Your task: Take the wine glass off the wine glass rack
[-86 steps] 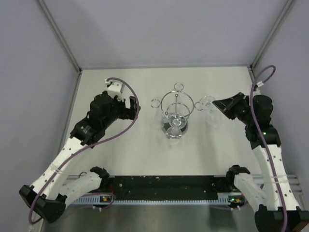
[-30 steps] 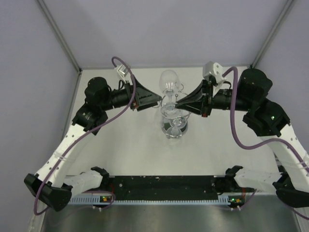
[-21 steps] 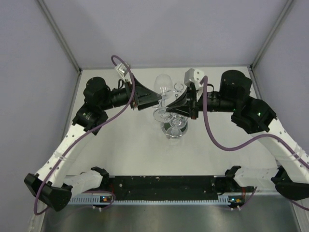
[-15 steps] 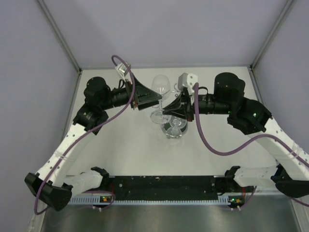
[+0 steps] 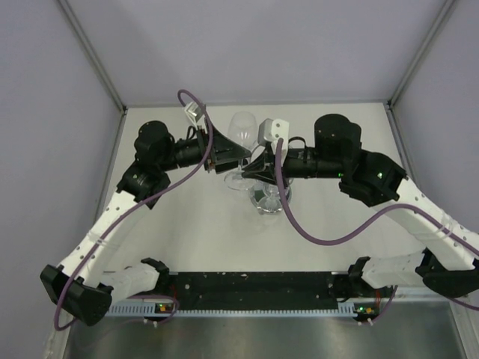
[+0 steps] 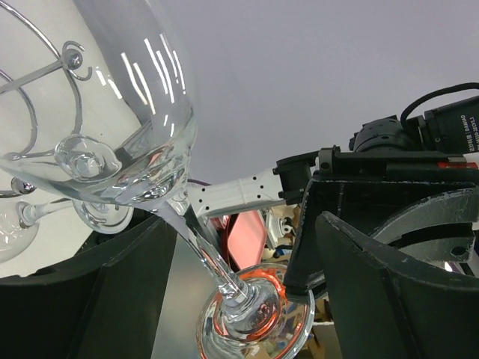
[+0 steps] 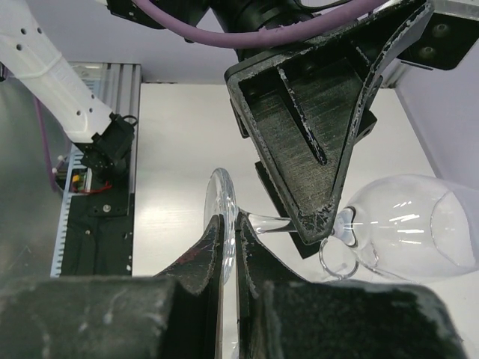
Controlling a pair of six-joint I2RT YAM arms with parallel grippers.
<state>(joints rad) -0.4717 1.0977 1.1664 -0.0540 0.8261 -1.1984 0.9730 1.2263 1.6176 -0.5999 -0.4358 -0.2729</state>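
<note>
The clear wine glass is held in the air, up and left of the chrome wine glass rack, whose base mostly shows below my right gripper. My right gripper is shut on the rim of the glass's foot; the right wrist view shows my right gripper pinching it. My left gripper is open, its fingers straddling the stem without touching. In the left wrist view the bowl fills the upper left, the stem runs down through my left gripper, and the rack's wire lies behind.
Other glasses still hang on the rack, and one shows near its base. A small rack ring sits just below the held glass's bowl. Grey walls close in the table on three sides.
Both arms rose from the table. My right gripper has carried the glass leftward off the rack, and its stem has come between my left gripper's open fingers.
</note>
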